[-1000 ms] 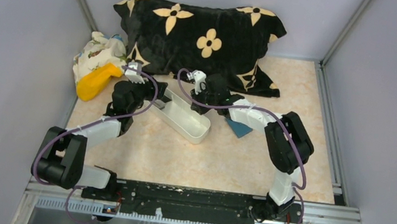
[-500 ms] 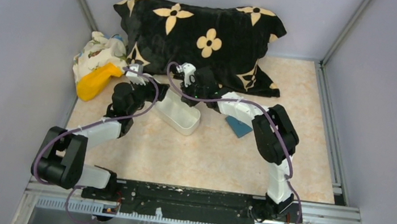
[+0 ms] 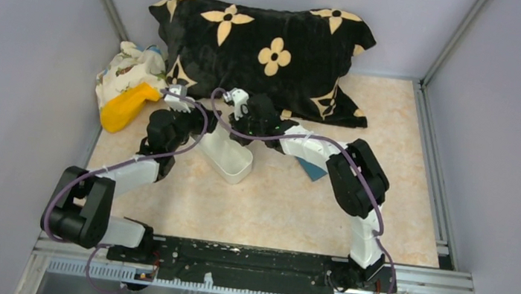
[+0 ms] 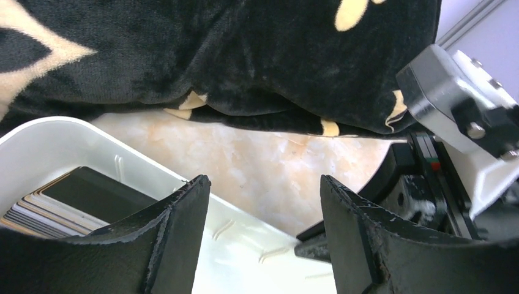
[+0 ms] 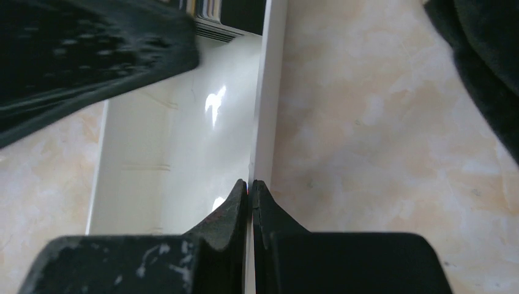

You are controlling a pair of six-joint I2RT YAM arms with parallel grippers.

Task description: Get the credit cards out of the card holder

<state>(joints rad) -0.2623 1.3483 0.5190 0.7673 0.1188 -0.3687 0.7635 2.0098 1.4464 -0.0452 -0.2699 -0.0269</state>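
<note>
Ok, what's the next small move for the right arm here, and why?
Probably open the right gripper and back it off the white tray: it looks shut on the tray's wall, a stack of credit cards already lies inside, and the open left gripper hovers over that end. The card holder is the tray itself.

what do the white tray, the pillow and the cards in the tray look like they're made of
The white tray looks like hard glossy plastic: bright glints, moulded ribs. The pillow is soft plush fabric with a fuzzy nap. The cards are a thin stiff stack, probably plastic, the top one matte dark.
</note>
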